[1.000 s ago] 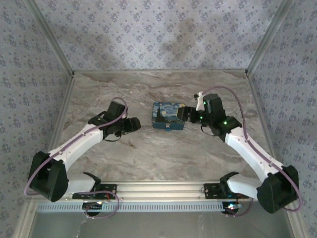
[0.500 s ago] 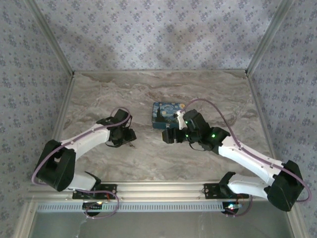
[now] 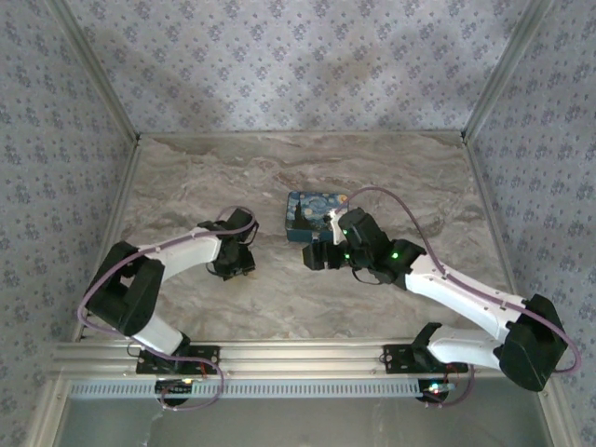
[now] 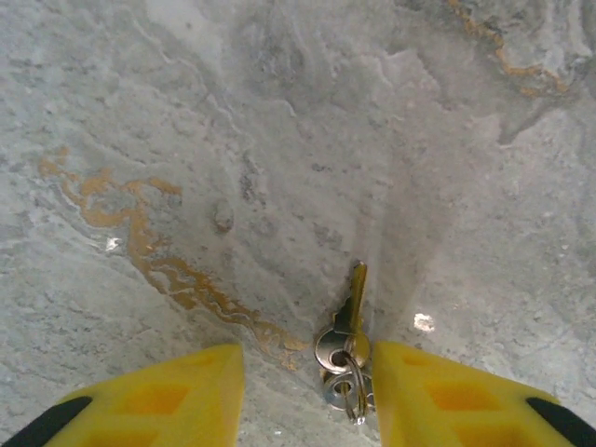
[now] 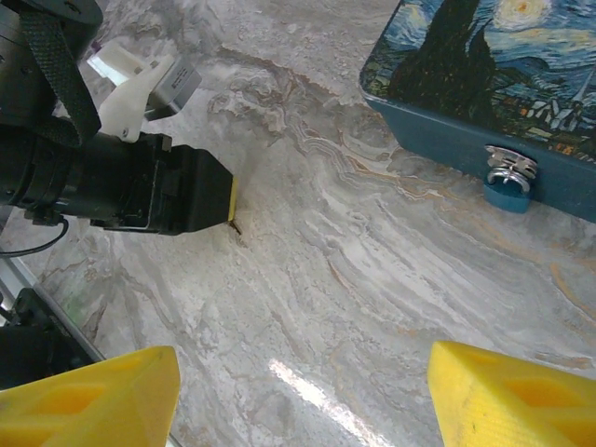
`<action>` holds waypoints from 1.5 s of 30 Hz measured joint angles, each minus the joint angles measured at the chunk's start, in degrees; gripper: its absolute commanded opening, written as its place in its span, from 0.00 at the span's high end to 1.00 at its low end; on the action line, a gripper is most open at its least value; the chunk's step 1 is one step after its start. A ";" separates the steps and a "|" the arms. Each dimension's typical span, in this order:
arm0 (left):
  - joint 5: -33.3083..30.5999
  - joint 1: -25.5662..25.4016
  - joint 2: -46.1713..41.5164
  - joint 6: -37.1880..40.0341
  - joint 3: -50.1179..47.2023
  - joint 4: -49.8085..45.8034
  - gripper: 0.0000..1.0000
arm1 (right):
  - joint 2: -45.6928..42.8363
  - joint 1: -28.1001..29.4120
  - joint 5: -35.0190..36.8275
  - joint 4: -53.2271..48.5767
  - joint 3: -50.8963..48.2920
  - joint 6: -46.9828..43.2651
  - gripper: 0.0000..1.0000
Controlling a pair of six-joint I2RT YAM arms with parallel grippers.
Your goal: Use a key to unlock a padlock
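Observation:
The key (image 4: 353, 315), a small metal key on a ring with a second one, lies on the marble between the yellow fingers (image 4: 182, 396) of my left gripper (image 4: 307, 377). That gripper is open, and the key lies close to its right finger. The tiny blue padlock (image 5: 507, 187) hangs by its silvery shackle from the front hasp of the swirl-painted box (image 5: 503, 56). My right gripper (image 5: 298, 396) hovers open over bare marble, in front of the box. It looks toward the left gripper (image 5: 191, 191), under whose tip the key (image 5: 236, 226) peeks out.
In the top view the painted box (image 3: 307, 212) sits mid-table. The left gripper (image 3: 240, 265) is to its left and the right gripper (image 3: 315, 258) is just in front of it. Patterned walls enclose the marble table (image 3: 279, 298) on three sides.
The left gripper has come down over the key. The right arm has swung from the box's right side to in front of it.

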 measured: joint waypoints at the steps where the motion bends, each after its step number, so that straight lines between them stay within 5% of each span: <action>1: -0.26 -0.02 0.24 0.02 0.17 -0.37 0.68 | 0.00 0.00 0.02 0.11 -0.13 0.04 0.27; 10: -1.40 -0.07 1.05 0.00 1.42 -1.64 1.00 | -0.02 -0.02 1.09 0.17 -0.83 0.26 0.27; 20: -1.22 -0.13 -0.24 2.47 1.68 1.16 1.00 | -1.05 -0.02 2.34 0.63 -2.89 1.57 0.27; 31: -0.24 -0.15 -13.51 10.23 12.04 -0.13 1.00 | -6.23 -1.46 3.04 2.75 -3.65 1.75 0.26; 45: 21.18 -0.17 -21.03 13.70 15.63 18.91 1.00 | -12.83 -10.21 -1.90 16.11 -3.67 4.44 0.34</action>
